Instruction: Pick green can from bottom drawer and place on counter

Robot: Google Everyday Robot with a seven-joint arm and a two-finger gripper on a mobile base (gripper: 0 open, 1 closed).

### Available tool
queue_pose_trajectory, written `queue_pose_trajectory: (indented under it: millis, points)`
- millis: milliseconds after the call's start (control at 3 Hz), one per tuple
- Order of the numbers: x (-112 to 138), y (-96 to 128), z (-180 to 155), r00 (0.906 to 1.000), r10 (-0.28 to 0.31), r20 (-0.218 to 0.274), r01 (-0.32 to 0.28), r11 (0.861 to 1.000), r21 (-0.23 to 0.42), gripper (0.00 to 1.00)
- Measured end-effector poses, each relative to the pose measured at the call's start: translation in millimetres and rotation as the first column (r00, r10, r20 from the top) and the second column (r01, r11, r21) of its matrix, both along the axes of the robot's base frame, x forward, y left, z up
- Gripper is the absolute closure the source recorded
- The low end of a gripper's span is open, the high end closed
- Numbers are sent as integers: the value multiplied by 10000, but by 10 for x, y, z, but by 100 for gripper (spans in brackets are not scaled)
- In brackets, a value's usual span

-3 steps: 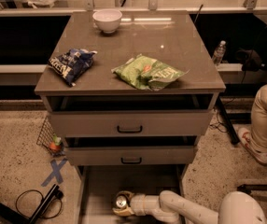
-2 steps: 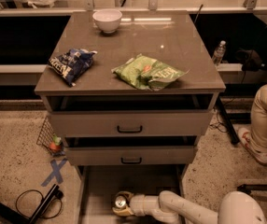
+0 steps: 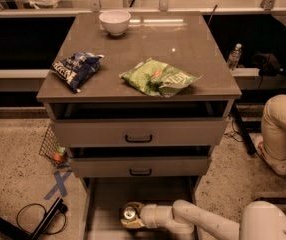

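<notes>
At the foot of the cabinet: bottom drawer (image 3: 99, 209), a wide shallow grey tray with a plain flat floor, pulled out towards the camera.

Item 1. Green can (image 3: 129, 213), a small dark cylindrical drink can with a silver top and pull tab. It is held upright just above the drawer floor near the front (top face turned to the camera).

Item 2. Gripper (image 3: 128, 215), a cream-coloured two-finger unit on a pale jointed arm (image 3: 203, 220) that enters from the lower right. It sits low inside the tray and around the can. The fingers (image 3: 132, 225) are closed against opposite sides of the can, one above and one below as seen from the camera.

Item 3. Counter (image 3: 178, 39), a broad glossy grey-brown rectangular top slightly overhanging the cabinet body. It bears:
- a white round bowl (image 3: 115, 21) at the rear left;
- a crinkled blue snack bag (image 3: 76, 69) at the left edge;
- a flat crinkled green chip bag (image 3: 159, 77) near the front, right of centre.

Item 4. Two grey drawers with black handles, the upper (image 3: 138, 132) and the middle (image 3: 140, 167), both partly open.

Item 5. Floor sundries: a blue tape cross (image 3: 59, 184) and a black cable loop (image 3: 33, 217). A clear plastic water bottle (image 3: 234, 57) stands on a ledge to the right of the cabinet.
</notes>
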State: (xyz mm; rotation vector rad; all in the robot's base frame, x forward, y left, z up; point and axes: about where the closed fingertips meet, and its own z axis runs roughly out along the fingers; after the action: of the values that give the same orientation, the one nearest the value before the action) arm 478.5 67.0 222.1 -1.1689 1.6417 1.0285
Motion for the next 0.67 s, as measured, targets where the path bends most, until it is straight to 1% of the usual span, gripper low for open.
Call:
queue_pose_trajectory:
  millis: [333, 667]
  points:
    - [2, -145, 563, 9995, -214, -246, 221, 9993, 301, 100]
    - [-100, -278, 1227, 9991, -358, -245, 368, 9985, 403, 100]
